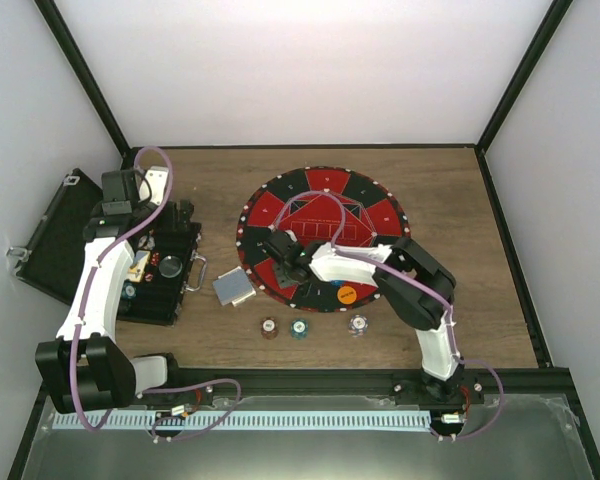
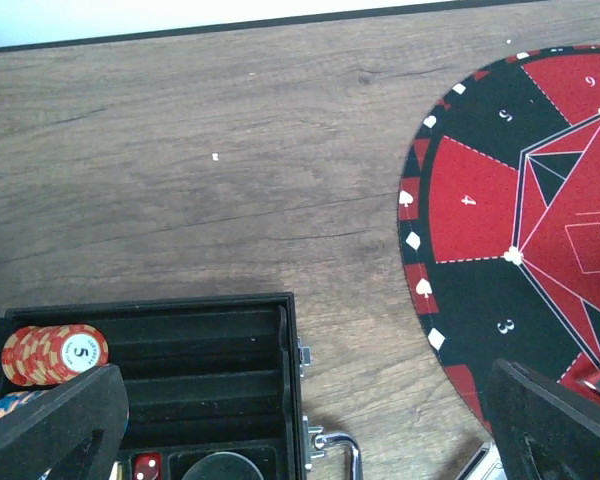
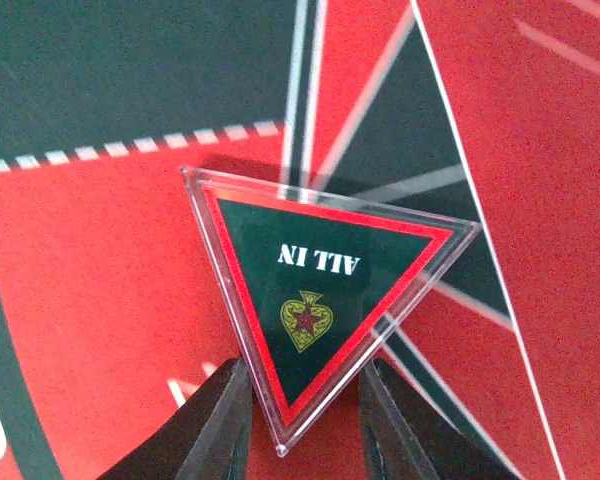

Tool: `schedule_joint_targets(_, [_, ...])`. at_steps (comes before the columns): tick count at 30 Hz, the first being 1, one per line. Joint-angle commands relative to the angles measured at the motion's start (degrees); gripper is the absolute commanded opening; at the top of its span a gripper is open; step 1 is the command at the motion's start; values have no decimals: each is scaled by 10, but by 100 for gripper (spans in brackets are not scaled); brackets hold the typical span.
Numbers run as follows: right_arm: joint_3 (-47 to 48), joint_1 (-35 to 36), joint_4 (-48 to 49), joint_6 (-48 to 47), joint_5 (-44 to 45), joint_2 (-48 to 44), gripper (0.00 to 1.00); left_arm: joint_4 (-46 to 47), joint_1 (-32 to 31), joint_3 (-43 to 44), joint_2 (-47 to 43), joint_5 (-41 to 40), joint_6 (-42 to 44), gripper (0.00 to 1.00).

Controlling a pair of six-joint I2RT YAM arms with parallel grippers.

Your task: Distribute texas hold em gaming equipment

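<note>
Right gripper (image 3: 305, 420): jaws pinch the ALL IN triangle (image 3: 320, 290) by one corner, flat over the mat (image 3: 100, 280).
Left gripper (image 2: 305, 425): jaws spread above the case (image 2: 210, 340), likely ready for chips (image 2: 65, 352).

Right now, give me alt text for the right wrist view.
A triangular ALL IN token, dark green with a red border and a clear rim, fills the centre over a red-and-black mat. The right pincer points at its near corner, with dark fingers on either side; whether they touch it is unclear.
</note>
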Motion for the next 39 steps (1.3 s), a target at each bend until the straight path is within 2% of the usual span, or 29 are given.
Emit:
schedule_joint_targets(1, [68,-17,11,-63,-8,55,31,-17,3,14,-6,4,-4,100])
schedule_joint_targets(12, [234,-39,-9,-139,-46,175,32,-25,4,24,-3,10,-12,100])
schedule_joint_targets(17, [260,-46,-41,-140,-44,167,38,-30,4,28,4,23,-15,100])
schedule_joint_targets(20, [214,-45,-52,-119,-40,106,49,-31,4,28,4,25,-16,100])
schedule_joint_targets(21, [190,-46,-51,-110,-39,79,57,-32,4,28,4,27,-15,100])
schedule_joint_targets(23, [133,-47,-48,-91,-37,25,69,-33,4,27,3,32,-13,100])
schedule_joint_targets(25, [63,-51,-51,-70,-36,-25,76,-33,4,25,2,38,-11,100])
schedule_joint_targets(33, [-119,-74,-77,-2,-26,-151,81,-40,4,24,-3,59,0,100])
schedule_joint_targets(39, [-162,-84,-72,10,-27,-179,82,-41,4,23,-6,69,6,100])
